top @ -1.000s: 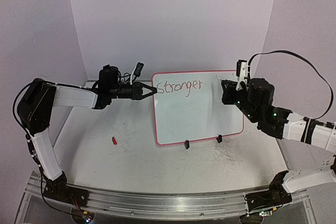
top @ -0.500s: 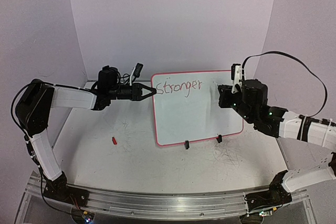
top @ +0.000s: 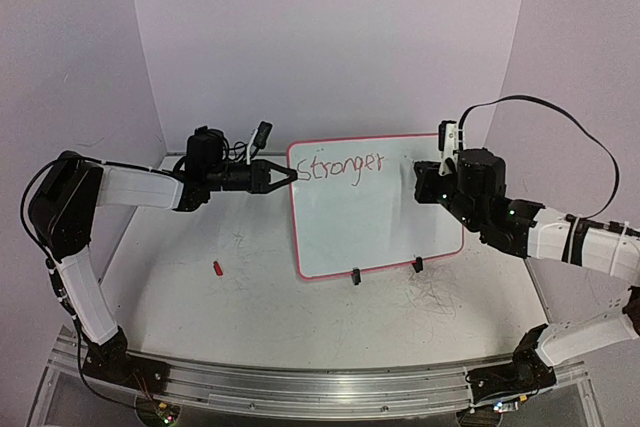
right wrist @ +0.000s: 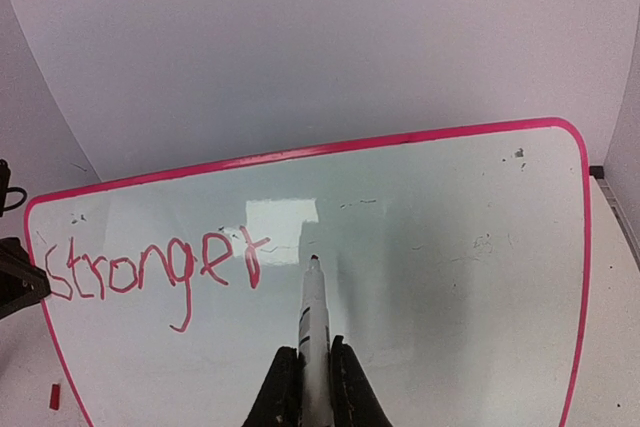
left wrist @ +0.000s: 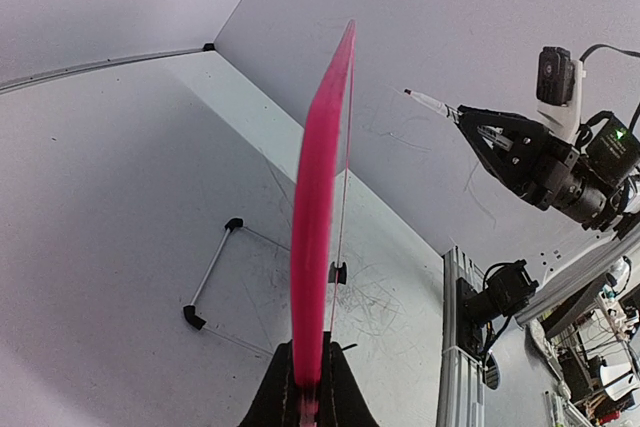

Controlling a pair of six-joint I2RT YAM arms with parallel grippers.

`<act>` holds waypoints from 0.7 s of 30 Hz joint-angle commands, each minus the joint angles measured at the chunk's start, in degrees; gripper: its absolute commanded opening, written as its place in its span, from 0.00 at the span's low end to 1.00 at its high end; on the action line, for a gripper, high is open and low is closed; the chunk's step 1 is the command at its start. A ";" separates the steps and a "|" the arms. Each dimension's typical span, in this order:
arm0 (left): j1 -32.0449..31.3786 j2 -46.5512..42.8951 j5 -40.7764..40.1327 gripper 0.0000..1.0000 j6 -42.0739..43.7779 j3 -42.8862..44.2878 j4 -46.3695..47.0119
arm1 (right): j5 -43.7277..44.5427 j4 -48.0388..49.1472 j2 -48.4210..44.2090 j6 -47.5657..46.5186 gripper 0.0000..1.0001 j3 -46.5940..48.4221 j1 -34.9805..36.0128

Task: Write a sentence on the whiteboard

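So the whiteboard [top: 380, 227] is propped up on its two little black feet [top: 355, 276] toward the back of the table [top: 250, 287], leaning back a bit, writing side facing the arms. Its long side runs left to right, and the top rim sits near the back wall.

The left gripper [top: 288, 174] is pinched down on the board's left rim up near the top corner. In the left wrist view the fingers [left wrist: 340, 402] squeeze the pink edge, with the board seen dead edge-on.

Only "Stronger" [top: 342, 166] is on it so far, running along the top row from the left corner to about the middle. To the right of that word the row is bare all the way to the right rim, and everything below it is bare too.

The right gripper [right wrist: 315, 372] is clamped on a white marker [right wrist: 314, 312]. The marker's long axis points straight at the board face, tip forward, just past and slightly under the final "r". In the left wrist view the tip looks to be off the surface, with a gap.

A small red cap [top: 217, 268] lies on the table, well left of the board's bottom corner.
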 commanded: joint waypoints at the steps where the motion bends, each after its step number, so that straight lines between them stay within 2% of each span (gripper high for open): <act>1: -0.89 -1.08 -0.29 0.00 1.47 0.06 -1.07 | 1.54 0.62 0.17 -2.25 0.00 1.80 -0.17; 21: -0.89 -0.56 -0.21 0.00 1.33 0.28 -1.05 | -1.42 0.80 7.11 -2.26 0.00 5.69 -0.30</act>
